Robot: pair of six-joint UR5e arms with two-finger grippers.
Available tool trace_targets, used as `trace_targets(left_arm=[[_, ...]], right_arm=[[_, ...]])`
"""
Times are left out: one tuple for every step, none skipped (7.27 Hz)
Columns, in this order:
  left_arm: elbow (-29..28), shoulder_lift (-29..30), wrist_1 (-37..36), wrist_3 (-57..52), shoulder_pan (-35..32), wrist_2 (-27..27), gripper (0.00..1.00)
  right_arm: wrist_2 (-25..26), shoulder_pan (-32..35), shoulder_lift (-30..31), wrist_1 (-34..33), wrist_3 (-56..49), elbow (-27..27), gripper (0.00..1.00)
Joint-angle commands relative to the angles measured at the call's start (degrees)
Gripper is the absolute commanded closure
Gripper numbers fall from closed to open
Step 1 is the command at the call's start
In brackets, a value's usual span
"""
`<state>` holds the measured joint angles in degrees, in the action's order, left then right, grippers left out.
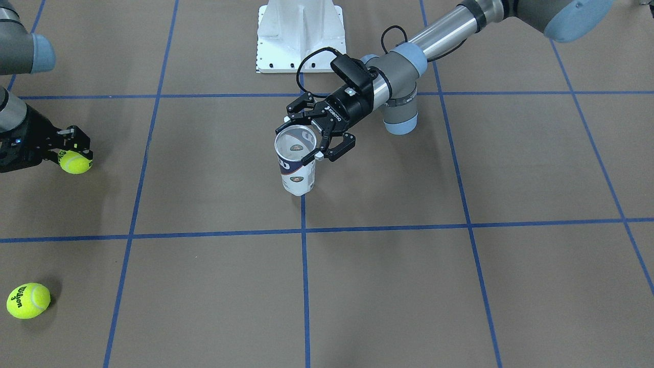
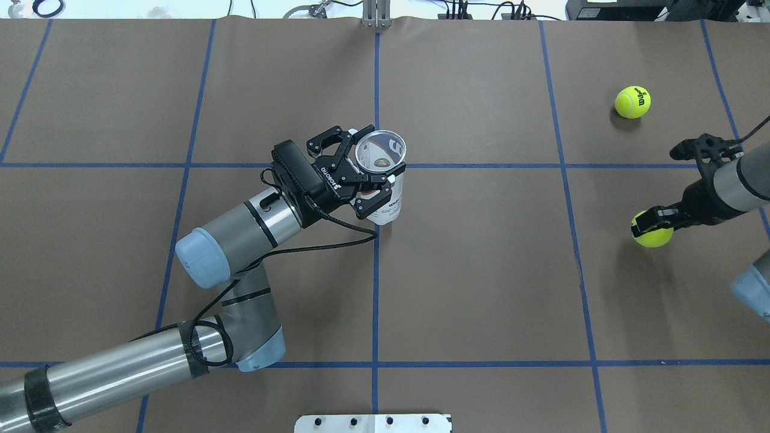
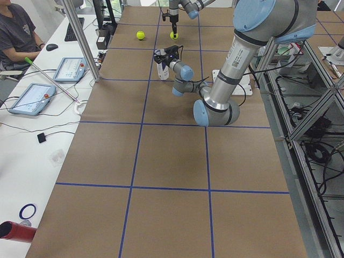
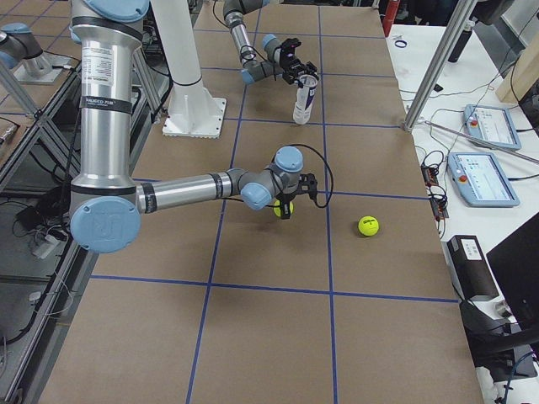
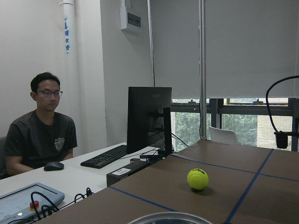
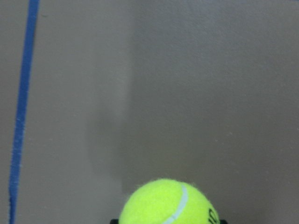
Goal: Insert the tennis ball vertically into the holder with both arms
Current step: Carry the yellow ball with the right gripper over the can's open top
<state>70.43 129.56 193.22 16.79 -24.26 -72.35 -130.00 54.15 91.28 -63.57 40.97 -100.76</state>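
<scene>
in left gripper (image 1: 305,140) marked robotiq, holder (image 1: 298,179); loose ball (image 1: 28,301) reads wilson 3

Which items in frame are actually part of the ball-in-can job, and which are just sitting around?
In the job:
- holder, upright, gripped by the left gripper
- tennis ball, clamped in the right gripper

Lying about:
- second tennis ball, loose and ungripped
- white mounting plate
- operators' tablets and keyboard
</scene>
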Motion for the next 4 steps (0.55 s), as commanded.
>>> trace_targets(left_arm=[[-0.82, 0.25, 0.40, -0.09, 0.53, 0.01, 0.18], [-1.52, 0.34, 0.40, 0.00, 0.53, 0.01, 0.18], [-1.61, 0.69, 0.40, 0.00, 0.53, 0.01, 0.18], [-1.70, 0.69, 0.40, 0.00, 0.53, 0.01, 0.18]], right_arm=[[-1.91, 1.83, -9.67, -14.83, 1.20, -4.94, 1.00], [-2.18, 2.36, -15.11, -21.87, 1.47, -7.06, 1.00], [-2.10, 2.28, -21.26, -27.60, 5.13, -8.13, 1.00], [-2.18, 2.02, -25.32, -28.88, 11.69, -8.31, 1.00]])
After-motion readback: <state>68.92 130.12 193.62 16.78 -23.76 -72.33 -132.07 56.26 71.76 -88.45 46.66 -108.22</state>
